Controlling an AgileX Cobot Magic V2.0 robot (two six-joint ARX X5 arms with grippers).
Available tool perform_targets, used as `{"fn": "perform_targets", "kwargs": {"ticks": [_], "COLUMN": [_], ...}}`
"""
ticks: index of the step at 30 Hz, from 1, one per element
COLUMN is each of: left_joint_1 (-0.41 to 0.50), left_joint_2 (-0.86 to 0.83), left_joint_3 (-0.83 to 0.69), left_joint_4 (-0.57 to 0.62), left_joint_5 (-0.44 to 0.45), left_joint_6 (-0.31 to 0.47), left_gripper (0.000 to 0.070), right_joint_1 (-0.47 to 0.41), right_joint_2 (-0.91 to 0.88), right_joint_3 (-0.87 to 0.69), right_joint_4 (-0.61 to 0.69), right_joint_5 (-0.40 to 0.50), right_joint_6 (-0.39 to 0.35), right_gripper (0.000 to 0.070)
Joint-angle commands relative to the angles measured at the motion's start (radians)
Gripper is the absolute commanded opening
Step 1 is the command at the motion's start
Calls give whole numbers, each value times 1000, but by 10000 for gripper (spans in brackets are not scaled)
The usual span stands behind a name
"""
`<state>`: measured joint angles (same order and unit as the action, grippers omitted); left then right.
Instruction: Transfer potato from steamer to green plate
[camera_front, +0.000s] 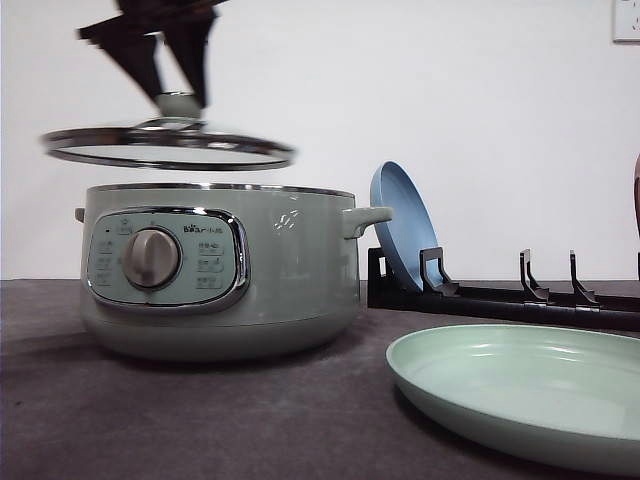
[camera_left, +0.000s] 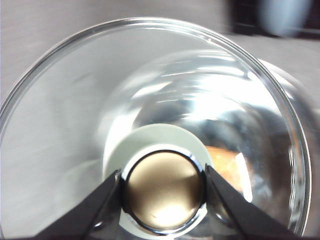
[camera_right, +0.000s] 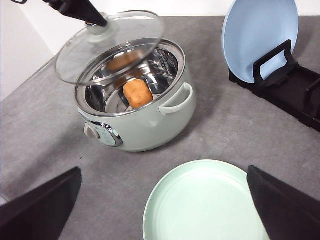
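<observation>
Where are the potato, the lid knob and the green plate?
potato (camera_right: 138, 93), right wrist view, its top face.
lid knob (camera_left: 164, 189), left wrist view, its metal cap.
green plate (camera_front: 520, 390), front view, its bare inner surface.

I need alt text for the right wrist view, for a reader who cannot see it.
An orange-brown potato sits inside the open sage-green steamer, while the left gripper holds the glass lid above it. An empty green plate lies nearer; a blue plate stands in a black rack.

The orange-brown potato (camera_right: 138, 93) lies inside the open, pale green steamer (camera_front: 220, 270), whose glass lid (camera_front: 168, 146) hangs tilted above the rim. The empty green plate (camera_front: 520, 400) lies flat nearby.
</observation>
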<state>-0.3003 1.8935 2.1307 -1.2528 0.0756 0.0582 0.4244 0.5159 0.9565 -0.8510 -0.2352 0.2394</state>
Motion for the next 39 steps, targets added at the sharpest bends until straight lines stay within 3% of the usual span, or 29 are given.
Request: {"fn": "perform_targets", "kwargs": {"ticks": [1,8,20,25,34,39], "left_joint_1": [35,214,408,437,453,457], "left_joint_2": [-3,-3,-3,-2,-2,-2], "left_joint_3": [43,43,43,43,41,41], "left_joint_4": [21,18,18,16,16,17], "left_joint_5": [-5,-4,-4,-4,-4,-4], "left_joint_6": [-2,-25,-30,-28,-18,-18], "left_gripper": [0,0,0,0,0,0], "right_joint_1": [3,3,51,110,193,228], "right_joint_2": [5,46,417,673,1170,1394], "right_joint_3": [6,6,64,228,693,925], "right_joint_4": [13,14,173,158,-5,-58], "right_joint_5": [1,-14,-210,-216,-227,-181], "right_joint_6": [-4,-2,-29,-99,-238,-293], "right_gripper": [693,693,692,691,691,691]}}
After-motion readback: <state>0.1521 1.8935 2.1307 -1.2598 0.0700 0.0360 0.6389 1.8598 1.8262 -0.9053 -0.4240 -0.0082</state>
